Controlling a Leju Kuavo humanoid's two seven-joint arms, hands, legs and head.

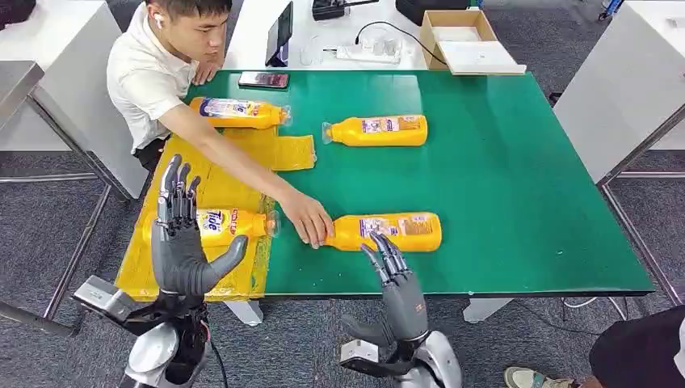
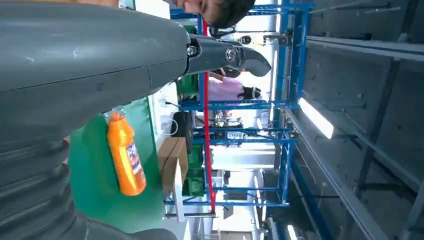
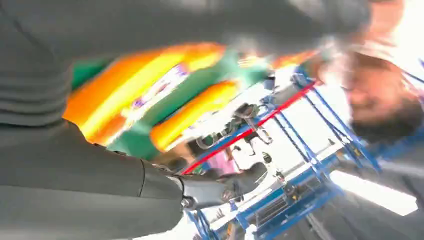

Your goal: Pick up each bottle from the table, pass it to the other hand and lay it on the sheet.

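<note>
Several orange bottles lie on their sides. One bottle [image 1: 242, 111] rests at the far end of the yellow sheet [image 1: 242, 174], and another [image 1: 234, 224] lies on its near part, half hidden behind my left hand [image 1: 182, 242]. That hand is raised with fingers spread and holds nothing. On the bare green table [image 1: 501, 186] lie a far bottle [image 1: 380, 130] and a near bottle [image 1: 392, 231]. A person's hand [image 1: 307, 218] rests on the near bottle's cap end. My right hand [image 1: 396, 287] hovers empty, fingers apart, at the table's front edge just short of that bottle. An orange bottle [image 2: 127, 160] shows past my left hand [image 2: 75, 75]. The blurred right wrist view shows a bottle [image 3: 135, 95].
The person sits at the table's far left corner, arm stretched across the sheet. A phone [image 1: 263, 79] lies at the far edge. Behind it a white table holds a cardboard box [image 1: 464, 40] and a power strip [image 1: 367, 52]. Someone's shoe [image 1: 529, 378] is at the lower right.
</note>
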